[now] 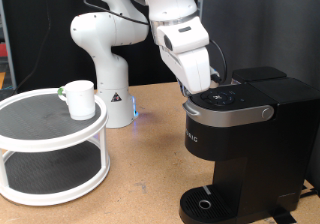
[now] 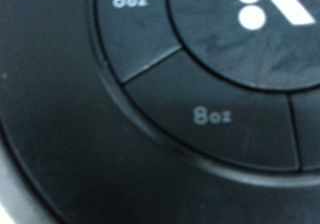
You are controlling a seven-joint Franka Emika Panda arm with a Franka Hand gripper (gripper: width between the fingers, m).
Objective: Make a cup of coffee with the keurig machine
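Robotics lab, white robot arm (image 1: 105, 44) on wooden tabletop (image 1: 140, 174), dark backdrop

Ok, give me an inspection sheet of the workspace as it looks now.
Surface: brown wooden table.
Job's things: small white ceramic mug on the top tier of a white round two-tier shelf; large black Keurig coffee machine, drip tray bare.
Clutter: nothing seen.
Grippers: gripper down at the machine's round top buttons; wrist view fills with the 8oz button; jaws not visible.
Cables: black cables along the robot arm.
Surroundings: dark backdrop.
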